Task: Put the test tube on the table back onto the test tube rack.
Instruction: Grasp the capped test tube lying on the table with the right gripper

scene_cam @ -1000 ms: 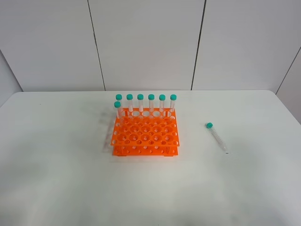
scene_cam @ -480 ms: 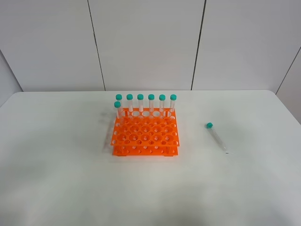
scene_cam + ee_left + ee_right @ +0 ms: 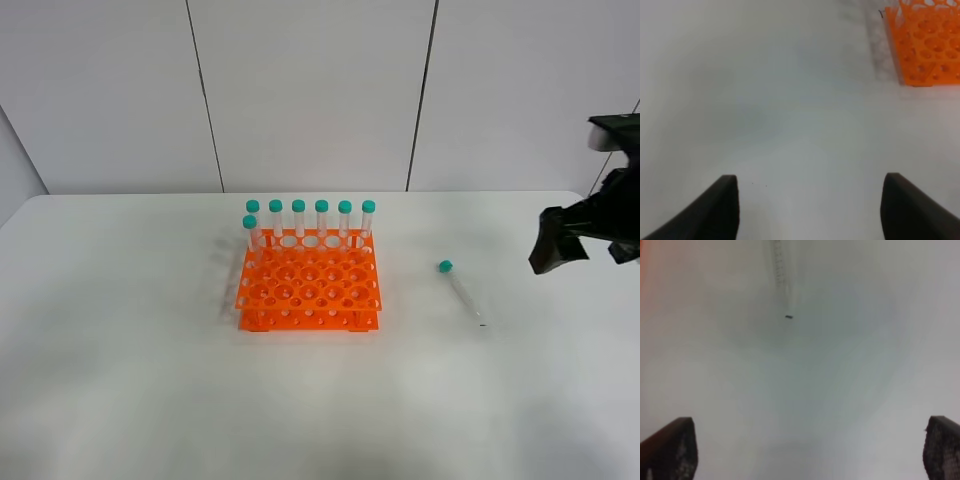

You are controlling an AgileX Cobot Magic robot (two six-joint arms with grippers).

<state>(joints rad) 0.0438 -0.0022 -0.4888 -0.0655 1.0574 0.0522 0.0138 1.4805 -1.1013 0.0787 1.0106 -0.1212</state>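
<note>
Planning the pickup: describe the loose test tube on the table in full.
The test tube is slim and clear, plastic by its look, with a teal cap and a pointed tip. It lies flat on the white table, right of the orange rack and apart from it, cap at the far end. Only the table touches it.

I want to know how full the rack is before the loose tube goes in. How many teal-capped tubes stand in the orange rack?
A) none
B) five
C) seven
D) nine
C: seven teal-capped tubes stand in the test tube rack, six along its far row and one just in front at the left end. Another test tube lies on the table.
</note>
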